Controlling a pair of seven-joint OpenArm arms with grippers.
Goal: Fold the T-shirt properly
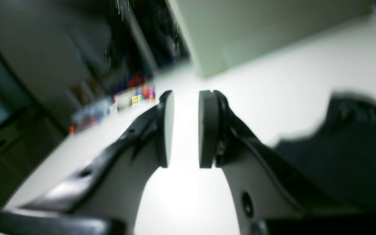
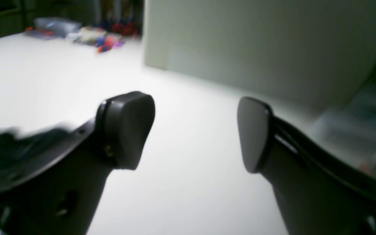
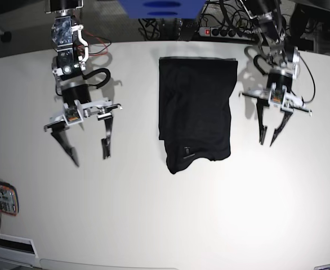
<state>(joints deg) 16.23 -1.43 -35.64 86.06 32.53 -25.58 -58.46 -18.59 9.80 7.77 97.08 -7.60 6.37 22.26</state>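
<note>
both tools point roughly sideways beside the folded t-shirt [image 3: 196, 107]: left tool [image 3: 269, 140] narrowly parted, right tool [image 3: 89, 153] wide, both empty.

Both wrist views are pretty smeared and soft, backgrounds totally out of focus. The white desk [image 3: 154, 214] blows out under overhead glare, and the base view stays sharp.

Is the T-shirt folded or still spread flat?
Folded. The T-shirt lies as a narrow black strip on the table, no sleeves sticking out, lower edge uneven. Neither end effector touches it.
</note>
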